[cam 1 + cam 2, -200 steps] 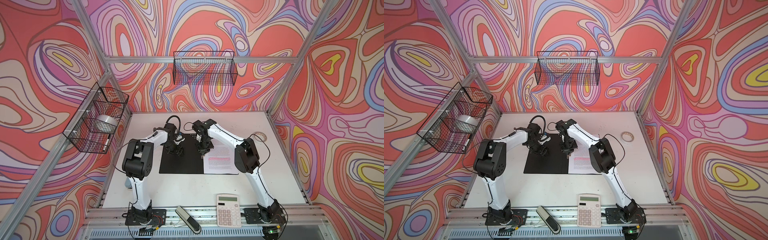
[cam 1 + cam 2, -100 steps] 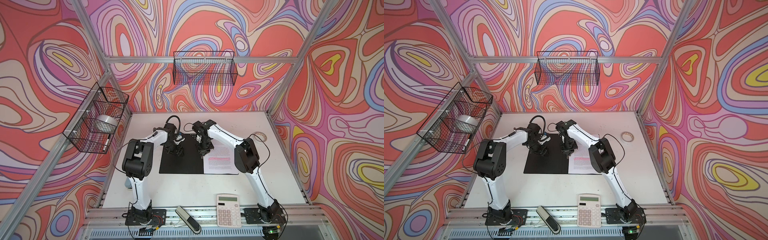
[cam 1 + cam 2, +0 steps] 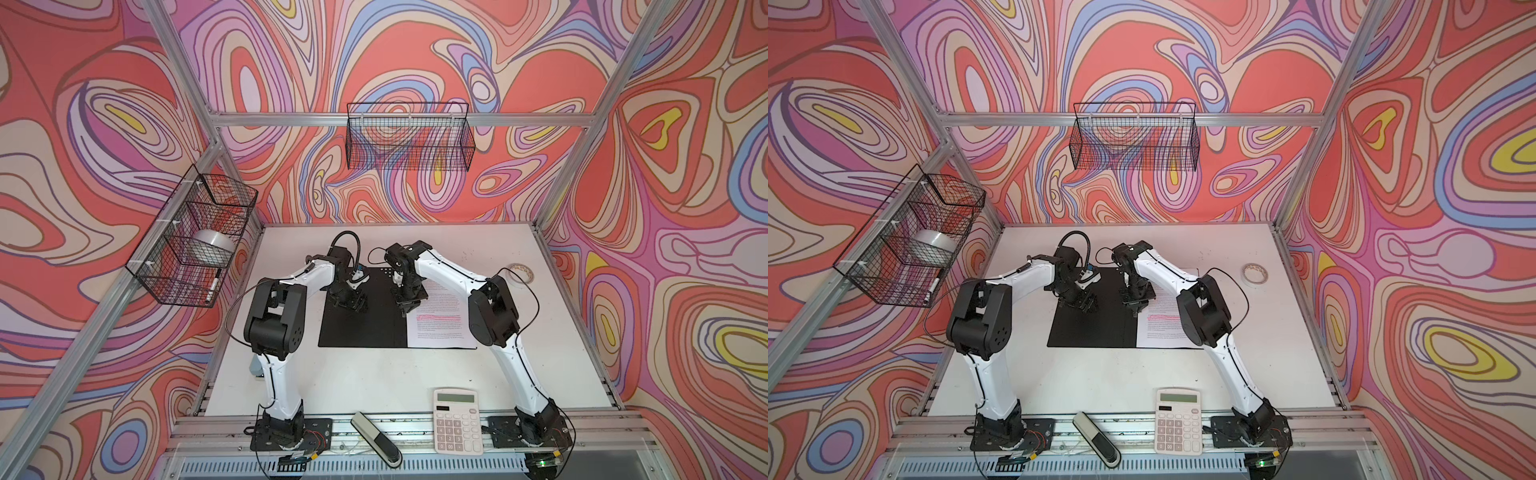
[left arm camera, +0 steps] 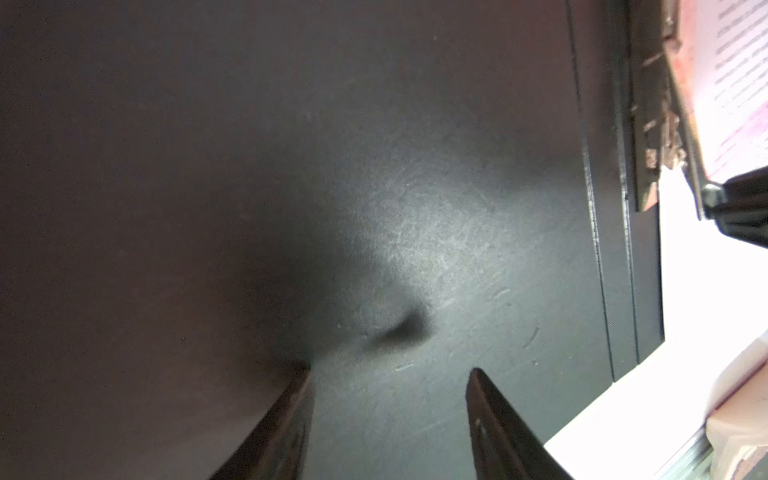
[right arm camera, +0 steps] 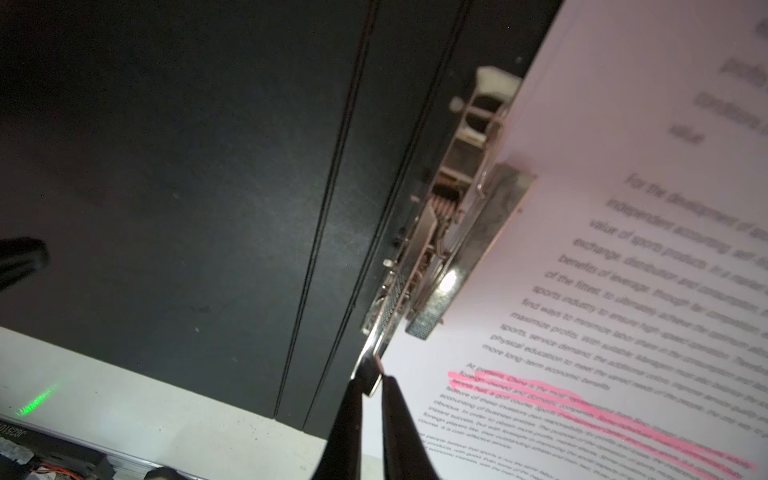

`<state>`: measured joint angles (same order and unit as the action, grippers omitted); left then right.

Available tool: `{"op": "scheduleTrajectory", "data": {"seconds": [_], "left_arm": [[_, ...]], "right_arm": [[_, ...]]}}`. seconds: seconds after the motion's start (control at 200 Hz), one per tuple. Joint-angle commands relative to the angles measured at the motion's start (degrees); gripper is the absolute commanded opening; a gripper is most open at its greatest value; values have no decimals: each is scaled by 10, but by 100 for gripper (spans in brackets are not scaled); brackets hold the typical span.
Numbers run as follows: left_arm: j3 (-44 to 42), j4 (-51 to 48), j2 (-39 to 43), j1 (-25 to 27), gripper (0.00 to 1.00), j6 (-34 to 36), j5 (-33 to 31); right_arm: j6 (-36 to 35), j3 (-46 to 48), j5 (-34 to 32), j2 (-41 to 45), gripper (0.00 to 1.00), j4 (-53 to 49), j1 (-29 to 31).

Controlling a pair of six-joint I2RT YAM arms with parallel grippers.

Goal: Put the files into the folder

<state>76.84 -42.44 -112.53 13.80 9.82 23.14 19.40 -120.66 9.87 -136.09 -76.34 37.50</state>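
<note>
On the folder [image 3: 361, 324], files [image 3: 440, 328], long axis front-to-back.

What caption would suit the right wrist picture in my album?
Right tool pinching the lever tip of the metal clip lying over the edge of the files in the open folder.

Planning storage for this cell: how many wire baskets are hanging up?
2. One wire basket hangs on the back wall above the table; the other basket hangs on the left wall. None seems hidden.
</note>
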Motion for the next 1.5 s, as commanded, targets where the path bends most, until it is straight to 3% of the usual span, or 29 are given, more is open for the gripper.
{"op": "scheduleTrajectory", "data": {"seconds": [0.0,1.497], "left_arm": [[-3,-23,-7,-5,60,3,4],[-20,-20,-1,-14,59,7,12]], "right_arm": [[-6,23,-38,-29,11,-13,-2],[-14,33,-37,-65,11,3,-7]]}}
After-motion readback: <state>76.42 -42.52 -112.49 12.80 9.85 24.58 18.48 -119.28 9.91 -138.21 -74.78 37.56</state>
